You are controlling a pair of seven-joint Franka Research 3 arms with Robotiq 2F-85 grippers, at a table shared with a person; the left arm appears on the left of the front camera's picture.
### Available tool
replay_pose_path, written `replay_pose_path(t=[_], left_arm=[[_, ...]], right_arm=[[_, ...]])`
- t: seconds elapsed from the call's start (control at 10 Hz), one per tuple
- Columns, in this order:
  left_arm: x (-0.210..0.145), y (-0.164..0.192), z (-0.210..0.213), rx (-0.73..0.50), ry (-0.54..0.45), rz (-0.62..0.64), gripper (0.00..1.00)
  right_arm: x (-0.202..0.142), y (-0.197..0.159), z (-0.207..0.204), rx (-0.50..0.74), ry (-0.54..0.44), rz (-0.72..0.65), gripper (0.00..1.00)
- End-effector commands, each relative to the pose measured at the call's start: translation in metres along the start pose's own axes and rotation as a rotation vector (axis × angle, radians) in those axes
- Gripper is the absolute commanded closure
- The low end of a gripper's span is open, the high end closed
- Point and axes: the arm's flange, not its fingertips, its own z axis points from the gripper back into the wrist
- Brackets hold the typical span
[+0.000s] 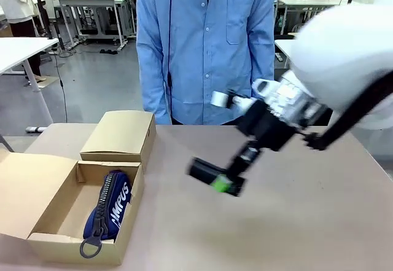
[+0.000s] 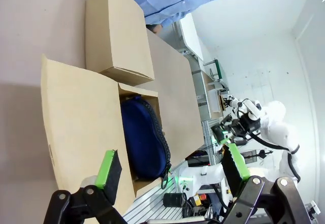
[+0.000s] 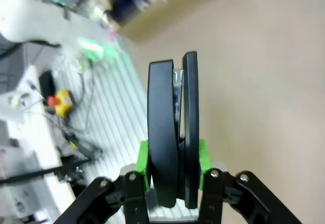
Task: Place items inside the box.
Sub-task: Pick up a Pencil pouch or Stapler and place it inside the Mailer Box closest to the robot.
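A black stapler [image 1: 206, 171] hangs above the middle of the table with my right gripper [image 1: 224, 184] shut on it. In the right wrist view the stapler [image 3: 167, 112] stands upright between the green pads [image 3: 143, 164] of that gripper [image 3: 173, 165]. The open cardboard box [image 1: 132, 191] sits at the front left and holds a navy pencil case [image 1: 110, 206] marked CAMPUS. My left gripper [image 2: 171, 170] is open, held off to the side of the box [image 2: 76, 122] and the navy case [image 2: 142, 137], with nothing between its fingers.
A smaller closed cardboard box [image 1: 120, 136] stands just behind the open one. A person in a blue shirt [image 1: 206, 43] stands at the far edge of the table. Bare tabletop [image 1: 295, 222] lies to the right of the boxes.
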Motion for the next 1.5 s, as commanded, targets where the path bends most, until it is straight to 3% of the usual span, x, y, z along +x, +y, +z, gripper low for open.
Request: replay_pose_path(t=[0.0,0.2,0.3,0.5,0.6,0.7,0.9,1.1,1.3,1.4], left_arm=[[0.000,0.000,-0.001,-0.024,-0.016,-0.017,0.00],[0.000,0.000,-0.001,-0.024,-0.016,-0.017,0.00],[0.000,0.000,-0.001,-0.024,-0.016,-0.017,0.00],[0.000,0.000,-0.001,-0.024,-0.016,-0.017,0.00],[0.000,0.000,-0.001,-0.024,-0.016,-0.017,0.00],[0.000,0.000,-0.001,-0.024,-0.016,-0.017,0.00],[0.000,0.000,-0.001,-0.024,-0.016,-0.017,0.00],[0.000,0.000,-0.001,-0.024,-0.016,-0.017,0.00],[0.000,0.000,-0.001,-0.024,-0.016,-0.017,0.00],[0.000,0.000,-0.001,-0.024,-0.016,-0.017,0.00]], right_arm=[[0.049,0.027,-0.041,0.093,-0.093,-0.052,0.59],[0.088,0.042,-0.090,0.029,-0.127,-0.165,0.59],[0.049,0.052,-0.043,0.098,-0.080,-0.047,0.59],[0.049,0.052,-0.043,0.098,-0.080,-0.047,0.59],[0.066,0.055,-0.070,0.091,-0.087,-0.088,0.59],[0.087,0.058,-0.087,0.134,-0.213,-0.218,0.59],[0.133,0.081,-0.116,0.220,-0.342,-0.331,0.59],[0.163,0.104,-0.151,0.225,-0.333,-0.444,0.59],[0.170,0.106,-0.190,0.210,-0.341,-0.561,0.59],[0.169,0.099,-0.205,0.143,-0.401,-0.633,0.59]])
